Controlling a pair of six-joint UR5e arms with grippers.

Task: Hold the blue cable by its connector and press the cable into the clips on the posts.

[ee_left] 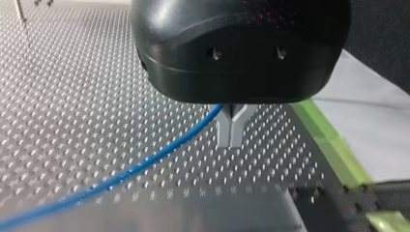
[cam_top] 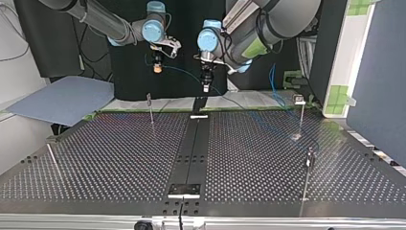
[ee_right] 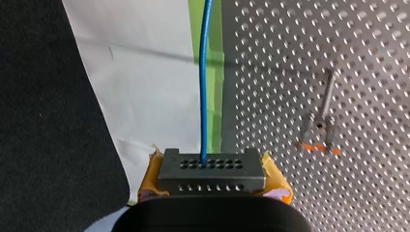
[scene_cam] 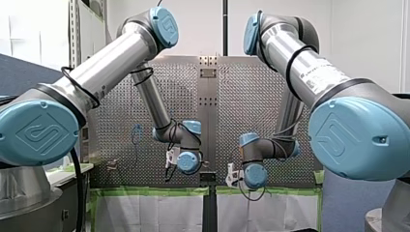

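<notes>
A thin blue cable [ee_right: 205, 82] hangs in the air, gripped by both pairs of jaws above the perforated metal bench [cam_top: 105, 158].

My right jaws, flanked by yellow pads [ee_right: 153, 171], are closed on the cable's end, which runs straight ahead from between them over a strip of green tape [ee_right: 217, 58]; any connector inside the grip is hidden. My left jaws are pinched together, metal fingers [ee_left: 231, 129] touching, with the cable coming out between them and trailing off to one side over the bench. From the right jaws the cable sags across to the left jaws, then drops to the bench and runs past a thin metal post [cam_top: 300, 112]. A second thin post [ee_right: 328, 104] stands beside the right jaws.
</notes>
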